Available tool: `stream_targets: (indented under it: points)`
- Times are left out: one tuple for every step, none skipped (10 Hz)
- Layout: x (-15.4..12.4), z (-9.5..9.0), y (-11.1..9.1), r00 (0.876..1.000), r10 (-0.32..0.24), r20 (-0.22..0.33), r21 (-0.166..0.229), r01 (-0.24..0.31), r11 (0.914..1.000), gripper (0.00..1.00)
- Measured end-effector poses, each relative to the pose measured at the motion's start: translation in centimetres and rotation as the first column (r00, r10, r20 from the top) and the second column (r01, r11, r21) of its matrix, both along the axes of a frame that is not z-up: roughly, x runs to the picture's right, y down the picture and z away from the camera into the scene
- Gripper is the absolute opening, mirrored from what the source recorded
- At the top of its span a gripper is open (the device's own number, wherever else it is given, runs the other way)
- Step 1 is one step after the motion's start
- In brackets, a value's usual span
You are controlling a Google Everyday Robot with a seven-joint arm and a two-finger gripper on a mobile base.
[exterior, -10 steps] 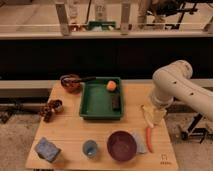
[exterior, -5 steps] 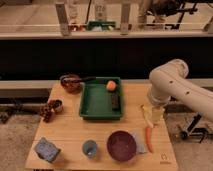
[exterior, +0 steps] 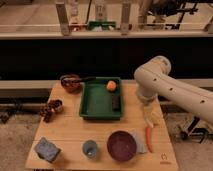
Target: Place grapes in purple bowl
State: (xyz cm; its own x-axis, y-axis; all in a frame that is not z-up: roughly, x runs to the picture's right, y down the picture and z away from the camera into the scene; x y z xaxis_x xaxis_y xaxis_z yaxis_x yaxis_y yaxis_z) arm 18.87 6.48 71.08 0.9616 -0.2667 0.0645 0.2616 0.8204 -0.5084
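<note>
The grapes (exterior: 46,112) lie at the left edge of the surface (exterior: 70,131), about halfway along it. A small dark cup (exterior: 57,105) stands just beside them on their right. In the near left corner there is a blue-grey block (exterior: 47,149).

Close to the far edge stands a reddish-brown bowl (exterior: 70,83), and a dark handle reaches out of it to the right. A small blue-grey cup (exterior: 90,148) stands at the near edge.

The green tray (exterior: 97,104) takes the middle of the surface, up against the far edge. Inside it are an orange ball (exterior: 111,85) in the far right corner and a dark bar (exterior: 116,101) along the right wall.

The purple bowl (exterior: 121,145) stands upright at the near edge, a little right of the middle. An orange carrot (exterior: 148,138) lies near its right side.

The gripper (exterior: 150,121) hangs by the right edge, pointing down, high above the surface. It is at the end of a pale arm (exterior: 160,82) that comes in from the right. Its fingers are spread and they hold nothing.

The grapes are well apart from the fingers, at the opposite edge, with the tray between them.
</note>
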Motion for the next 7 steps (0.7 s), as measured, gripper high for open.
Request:
stream_targets:
  points:
    - [-0.7,0.4,-0.5,1.0,-0.01,0.007,0.003,0.01,1.0,0.8]
    - [-1.6,0.9,-1.2,1.0,-0.022,0.013,0.005,0.022,0.9997,0.8]
    - [-2.8,1.3,-1.8,0.999,-0.045,0.024,0.008,0.045,0.999,0.8]
    - [-3.9,1.5,-2.0,0.998,-0.06,0.031,0.01,0.059,0.9982,0.8]
    - [-4.5,1.5,-2.1,0.996,-0.079,0.041,0.013,0.078,0.9968,0.8]
    - [-4.6,1.7,-2.4,0.994,-0.095,0.052,0.017,0.094,0.9954,0.8]
    - [-4.6,2.0,-2.7,0.994,-0.097,0.055,0.021,0.096,0.9952,0.8]
